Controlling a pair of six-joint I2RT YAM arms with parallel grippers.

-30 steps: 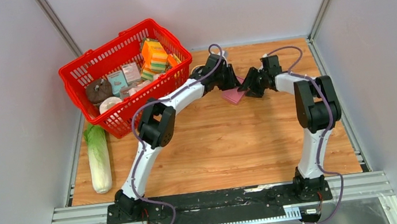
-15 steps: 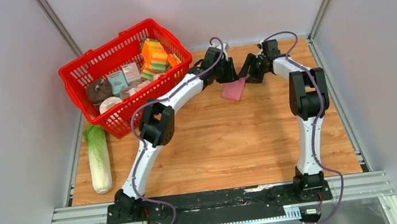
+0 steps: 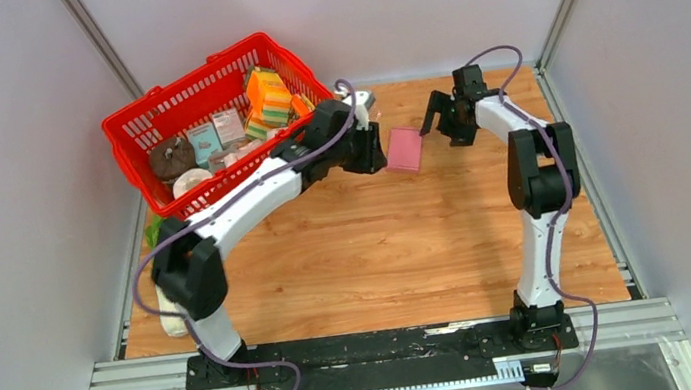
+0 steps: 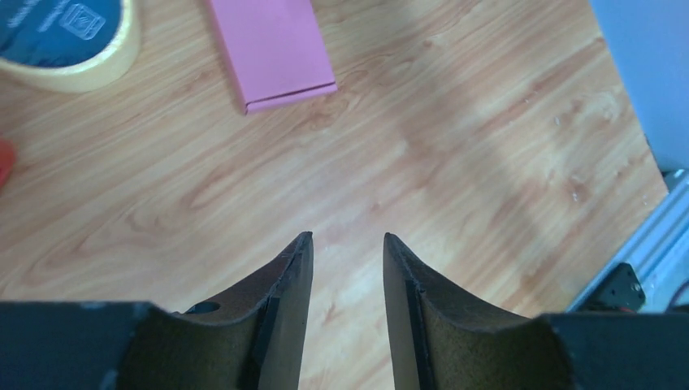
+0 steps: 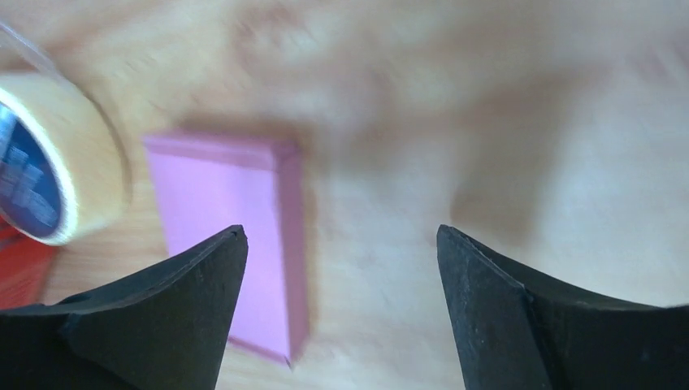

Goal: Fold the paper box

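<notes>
I judge the folding done: the slim pink card box [image 3: 405, 150] lies closed and flat on the wooden table [image 3: 379, 251], touched by neither arm. My left gripper [image 4: 345, 240] is slightly parted, my right gripper [image 5: 341, 236] wide apart, the 2 holding nothing.

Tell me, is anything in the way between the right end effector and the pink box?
No, nothing visible. Only bare wooden table lies between the open right end effector and the pink box. The tape roll sits beyond the box.
</notes>
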